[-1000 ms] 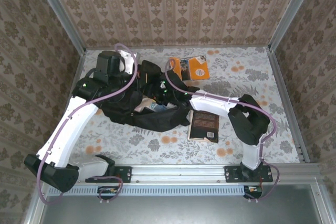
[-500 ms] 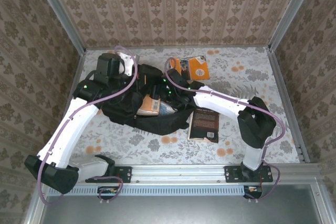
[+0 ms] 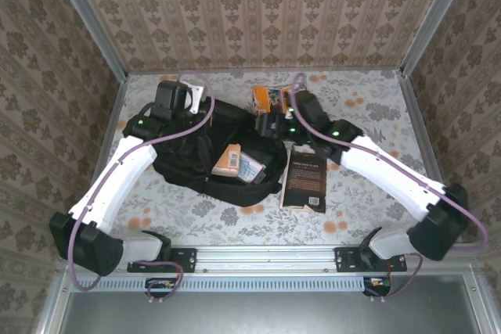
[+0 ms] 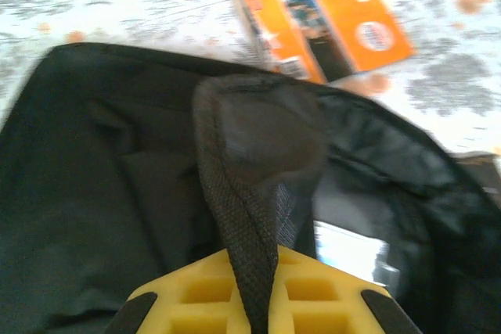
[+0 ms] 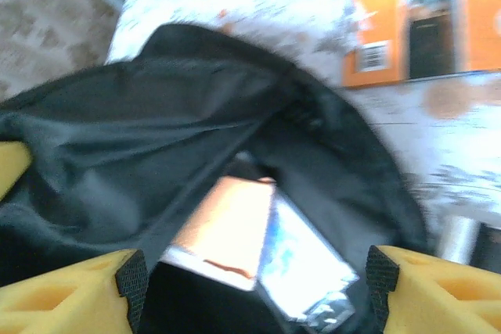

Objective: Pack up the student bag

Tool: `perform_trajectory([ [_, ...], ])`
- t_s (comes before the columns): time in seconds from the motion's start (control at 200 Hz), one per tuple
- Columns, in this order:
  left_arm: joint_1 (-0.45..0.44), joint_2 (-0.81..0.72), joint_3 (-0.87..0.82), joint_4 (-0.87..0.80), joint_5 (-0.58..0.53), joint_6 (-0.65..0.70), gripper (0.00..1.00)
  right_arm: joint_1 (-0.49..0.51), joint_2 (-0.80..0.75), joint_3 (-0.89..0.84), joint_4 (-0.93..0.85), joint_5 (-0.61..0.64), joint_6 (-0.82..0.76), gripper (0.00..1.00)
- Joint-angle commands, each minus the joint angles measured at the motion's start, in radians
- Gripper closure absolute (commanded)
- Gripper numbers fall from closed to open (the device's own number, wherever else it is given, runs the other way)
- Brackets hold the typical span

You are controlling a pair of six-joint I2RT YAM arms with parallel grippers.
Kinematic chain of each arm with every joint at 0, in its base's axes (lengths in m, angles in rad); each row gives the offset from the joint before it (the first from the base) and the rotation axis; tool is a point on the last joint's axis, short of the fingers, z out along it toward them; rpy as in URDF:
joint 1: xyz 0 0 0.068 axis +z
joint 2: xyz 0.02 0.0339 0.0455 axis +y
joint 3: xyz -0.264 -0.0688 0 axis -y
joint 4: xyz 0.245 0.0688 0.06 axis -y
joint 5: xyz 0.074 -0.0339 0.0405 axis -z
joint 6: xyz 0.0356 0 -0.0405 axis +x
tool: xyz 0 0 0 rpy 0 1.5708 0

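The student bag (image 3: 188, 168) is a large black soft backpack lying open in the middle of the table. Inside its opening lie an orange book (image 3: 228, 160) and a blue-white book (image 3: 251, 168). My left gripper (image 3: 205, 118) is at the bag's back left edge, shut on the bag's black woven loop (image 4: 249, 249), which runs up between the yellow jaws. My right gripper (image 3: 270, 124) hovers at the bag's back right rim, open, with nothing between its fingers (image 5: 383, 281). Below it I see the orange book (image 5: 231, 228) and the blue-white book (image 5: 307, 267) in the bag (image 5: 141, 131).
An orange paperback (image 3: 274, 98) lies on the floral table (image 3: 368, 115) behind the bag, close to the right gripper. A dark book (image 3: 305, 179) lies right of the bag. Patterned walls and metal rails close in the table.
The right gripper opened, left the books in the bag, and drew back out to the bag's back right rim. The left gripper stayed shut on the loop, shifting slightly down.
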Motion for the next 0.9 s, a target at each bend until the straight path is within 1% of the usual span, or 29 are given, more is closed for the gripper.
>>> perform_trajectory([
  [0.0, 0.028, 0.032, 0.014, 0.058, -0.199, 0.075, 1.0, -0.098, -0.093, -0.129, -0.077, 0.033, 0.027, 0.23],
  [0.04, 0.031, 0.044, 0.021, 0.061, -0.234, 0.087, 0.99, -0.129, -0.121, -0.164, -0.089, 0.026, 0.027, 0.23],
  [0.085, 0.034, 0.059, 0.033, 0.057, -0.25, 0.099, 0.97, -0.152, -0.144, -0.195, -0.093, 0.026, 0.022, 0.23],
  [0.105, 0.034, 0.063, 0.039, 0.053, -0.253, 0.104, 0.95, -0.16, -0.155, -0.21, -0.121, 0.03, 0.018, 0.22],
  [0.16, 0.024, 0.072, 0.053, 0.044, -0.264, 0.123, 0.88, -0.18, -0.187, -0.252, -0.145, 0.048, 0.012, 0.21],
  [0.205, 0.008, 0.077, 0.062, 0.037, -0.281, 0.139, 0.79, -0.2, -0.209, -0.289, -0.157, 0.05, 0.01, 0.21],
  [0.26, -0.017, 0.088, 0.075, 0.023, -0.276, 0.157, 0.72, -0.231, -0.238, -0.336, -0.164, 0.042, 0.013, 0.2],
  [0.285, -0.024, 0.098, 0.087, 0.01, -0.264, 0.164, 0.69, -0.246, -0.25, -0.357, -0.167, 0.034, 0.016, 0.2],
  [0.295, -0.048, 0.103, 0.093, 0.004, -0.258, 0.166, 0.68, -0.252, -0.254, -0.365, -0.167, 0.031, 0.016, 0.2],
  [0.33, -0.083, 0.116, 0.111, -0.017, -0.232, 0.169, 0.62, -0.274, -0.27, -0.393, -0.167, 0.015, 0.019, 0.19],
  [0.4, -0.15, 0.137, 0.145, -0.048, -0.149, 0.137, 0.47, -0.314, -0.296, -0.439, -0.162, -0.011, 0.024, 0.19],
  [0.47, -0.226, 0.145, 0.165, -0.064, -0.05, 0.082, 0.39, -0.348, -0.323, -0.476, -0.167, -0.028, 0.026, 0.19],
  [0.565, -0.344, 0.151, 0.162, -0.032, 0.065, -0.023, 0.34, -0.383, -0.37, -0.512, -0.178, -0.028, 0.027, 0.19],
  [0.685, -0.496, 0.214, 0.166, 0.014, 0.132, -0.109, 0.31, -0.423, -0.422, -0.548, -0.186, -0.022, 0.031, 0.19],
  [0.74, -0.536, 0.275, 0.185, 0.017, 0.179, -0.124, 0.29, -0.442, -0.438, -0.562, -0.186, -0.03, 0.039, 0.19],
  [0.895, -0.601, 0.44, 0.237, 0.01, 0.245, -0.139, 0.25, -0.472, -0.461, -0.597, -0.169, -0.074, 0.06, 0.19],
])
